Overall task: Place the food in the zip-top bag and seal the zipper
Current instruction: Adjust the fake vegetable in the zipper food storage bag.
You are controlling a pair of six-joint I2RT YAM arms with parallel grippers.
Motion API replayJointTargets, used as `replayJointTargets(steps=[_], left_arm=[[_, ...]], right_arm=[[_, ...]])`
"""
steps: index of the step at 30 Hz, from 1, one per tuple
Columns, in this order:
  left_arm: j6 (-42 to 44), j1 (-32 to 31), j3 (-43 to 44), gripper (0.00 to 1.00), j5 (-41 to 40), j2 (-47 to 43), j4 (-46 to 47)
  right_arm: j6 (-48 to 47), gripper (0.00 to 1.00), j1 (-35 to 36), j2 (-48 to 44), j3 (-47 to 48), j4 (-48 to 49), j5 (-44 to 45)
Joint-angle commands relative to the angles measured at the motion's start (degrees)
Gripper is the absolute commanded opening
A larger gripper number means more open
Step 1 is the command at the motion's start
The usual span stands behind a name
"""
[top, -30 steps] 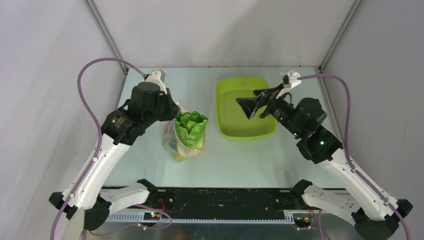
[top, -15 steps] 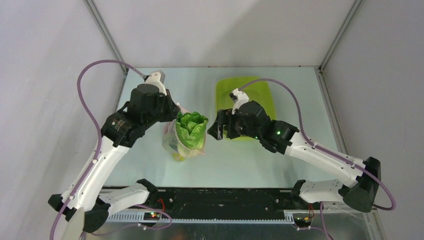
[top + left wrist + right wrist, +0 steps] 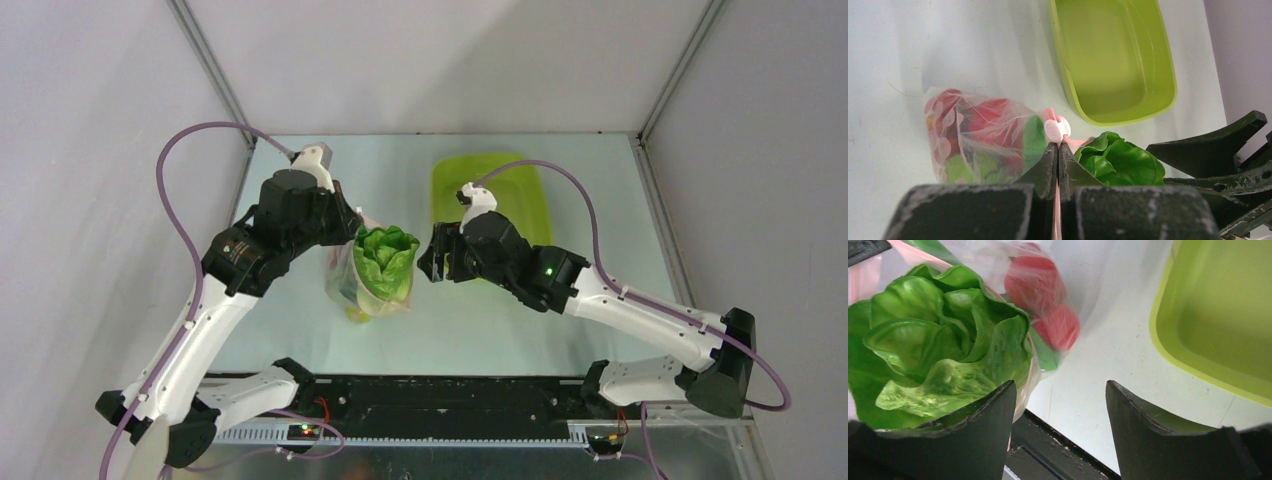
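Observation:
The clear zip-top bag [image 3: 350,280] hangs upright at mid-table with red and green food inside; it shows in the left wrist view [image 3: 973,135]. A leafy green lettuce [image 3: 385,257] sticks out of its mouth, seen close in the right wrist view [image 3: 938,340]. My left gripper [image 3: 350,228] is shut on the pink zipper strip [image 3: 1057,129] at the bag's far-left edge. My right gripper [image 3: 430,262] is open and empty just right of the lettuce; its left finger [image 3: 983,440] is beside the leaves. Red tomatoes [image 3: 1040,295] show through the plastic.
The lime-green tray [image 3: 520,185] lies behind the right arm, with nothing in it in the left wrist view [image 3: 1113,55]. The black front rail [image 3: 440,400] runs along the near table edge.
My right arm swung from above the tray leftward to the lettuce, gripper open, then edged slightly closer. The left gripper and bag stayed put.

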Motion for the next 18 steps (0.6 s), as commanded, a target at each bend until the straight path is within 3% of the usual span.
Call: replayJointTargets(steps=[1,18], left_arm=[[0.5,0.2,0.0,0.0,0.9,-1.3,3.9],[0.4,0.2,-0.2,0.0,1.7,-0.9,3.9]], right_arm=[[2.1,0.69,0.9,0.6,2.2,-0.8,4.2],[3.1,0.65,1.8,6.8,2.2,5.0,-0.1]])
